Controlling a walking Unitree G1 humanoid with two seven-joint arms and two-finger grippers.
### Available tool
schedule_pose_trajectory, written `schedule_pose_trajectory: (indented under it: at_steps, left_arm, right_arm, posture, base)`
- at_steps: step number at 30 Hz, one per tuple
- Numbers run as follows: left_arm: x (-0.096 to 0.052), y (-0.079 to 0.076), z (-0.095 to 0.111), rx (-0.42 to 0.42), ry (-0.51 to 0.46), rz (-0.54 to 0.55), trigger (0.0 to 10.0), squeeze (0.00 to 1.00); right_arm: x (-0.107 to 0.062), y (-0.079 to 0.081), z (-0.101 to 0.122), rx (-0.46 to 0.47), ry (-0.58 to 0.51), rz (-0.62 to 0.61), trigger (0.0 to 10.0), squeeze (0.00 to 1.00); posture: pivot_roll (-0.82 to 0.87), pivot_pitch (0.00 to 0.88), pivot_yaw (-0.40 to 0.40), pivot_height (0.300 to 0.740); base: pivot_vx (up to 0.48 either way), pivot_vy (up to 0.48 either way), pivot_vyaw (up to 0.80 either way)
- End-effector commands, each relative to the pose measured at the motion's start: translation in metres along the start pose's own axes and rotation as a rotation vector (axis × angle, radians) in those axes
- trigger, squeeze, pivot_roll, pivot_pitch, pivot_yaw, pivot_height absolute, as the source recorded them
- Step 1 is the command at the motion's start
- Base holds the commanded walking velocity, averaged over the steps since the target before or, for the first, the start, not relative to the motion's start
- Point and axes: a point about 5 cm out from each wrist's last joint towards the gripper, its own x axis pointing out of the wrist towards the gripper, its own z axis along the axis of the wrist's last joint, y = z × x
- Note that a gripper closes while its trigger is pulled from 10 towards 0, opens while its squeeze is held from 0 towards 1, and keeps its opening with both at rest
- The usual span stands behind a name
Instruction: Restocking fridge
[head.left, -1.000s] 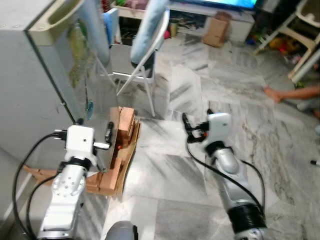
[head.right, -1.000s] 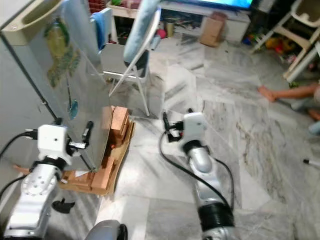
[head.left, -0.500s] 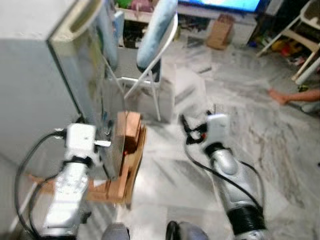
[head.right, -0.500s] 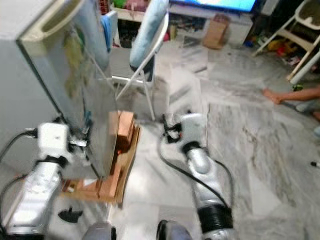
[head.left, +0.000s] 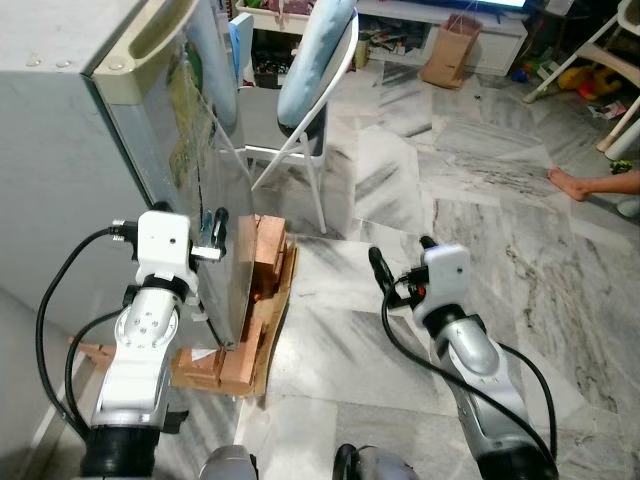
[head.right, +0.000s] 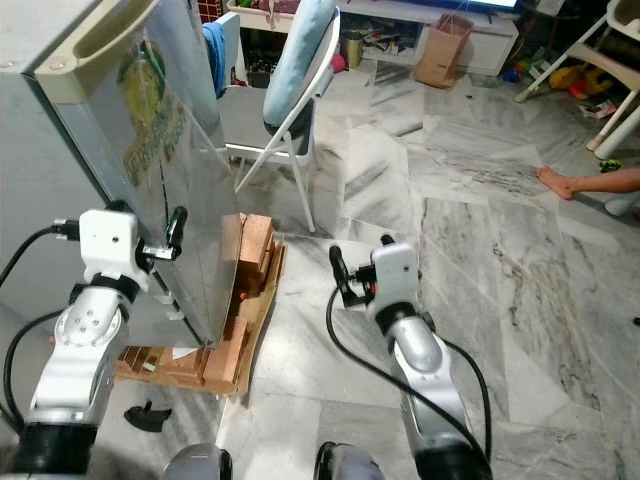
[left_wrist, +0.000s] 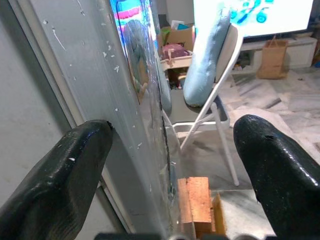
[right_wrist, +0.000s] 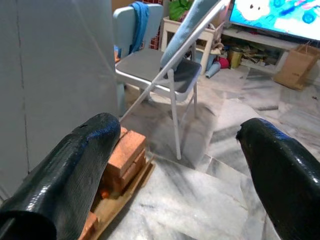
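Hidden or unclear: the fridge (head.left: 90, 130) was cut off at the top and left of the head views; its interior could not be seen, and the picture on its door was too smeared by glare to read. A person's bare foot (head.left: 572, 181) and lower leg reached in from the right edge, the rest out of frame.
Fridge, look: a grey cabinet with a glossy, reflective door (head.right: 170, 190) bearing a green-and-yellow graphic, and a cream recessed handle strip (head.left: 150, 40) along the top edge.
Fridge, position: it stood at the robot's left on wooden blocks and a pallet (head.left: 255, 300) on the marble floor (head.left: 480, 200), its base raised off the tiles.
Fridge, orientation: upright, long axis vertical; the door's free edge faced toward the robot.
Left end effector (left_wrist: 170, 165): fingers spread wide, one either side of the door's edge, gripping nothing; whether a finger (left_wrist: 70, 170) touched the door could not be told.
Right end effector (right_wrist: 185, 165): fingers wide apart and empty, held low over the floor, well apart from the fridge.
Beyond: a folding chair (head.left: 300, 120) with a blue cushion stood just behind the fridge; a paper bag (head.left: 452, 52) sat near a low TV stand.
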Motion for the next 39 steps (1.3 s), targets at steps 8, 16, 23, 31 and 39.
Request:
schedule_pose_trajectory:
  at_steps: [8, 16, 23, 31, 39]
  left_arm:
    - [0.018, 0.025, -0.003, 0.105, 0.068, 0.156, 10.0, 0.0]
    - [0.015, 0.026, -0.007, 0.066, 0.073, 0.179, 10.0, 0.0]
    - [0.022, 0.01, 0.007, 0.053, 0.001, 0.059, 10.0, 0.0]
    - [0.018, -0.008, 0.014, 0.01, -0.008, -0.07, 10.0, 0.0]
    - [0.012, -0.016, 0.01, -0.003, 0.018, -0.112, 10.0, 0.0]
  right_arm:
    - [0.0, -0.004, 0.012, 0.004, -0.018, -0.02, 10.0, 0.0]
    - [-0.001, -0.004, 0.014, -0.008, -0.01, -0.031, 10.0, 0.0]
    - [-0.003, -0.003, 0.013, -0.024, 0.002, -0.05, 10.0, 0.0]
    - [-0.008, -0.009, 0.008, -0.03, 0.029, -0.077, 10.0, 0.0]
    - [-0.007, -0.006, 0.006, -0.025, 0.038, -0.074, 10.0, 0.0]
  posture:
    - [0.11, 0.109, -0.051, 0.74]
    - [0.12, 0.123, -0.054, 0.74]
    - [0.12, 0.125, -0.051, 0.74]
    - [0.11, 0.128, -0.044, 0.74]
    - [0.12, 0.129, -0.04, 0.74]
  base:
    - [0.0, 0.0, 0.0]
    - [0.0, 0.0, 0.0]
    - [0.0, 0.0, 0.0]
    - [0.0, 0.0, 0.0]
    - [0.0, 0.0, 0.0]
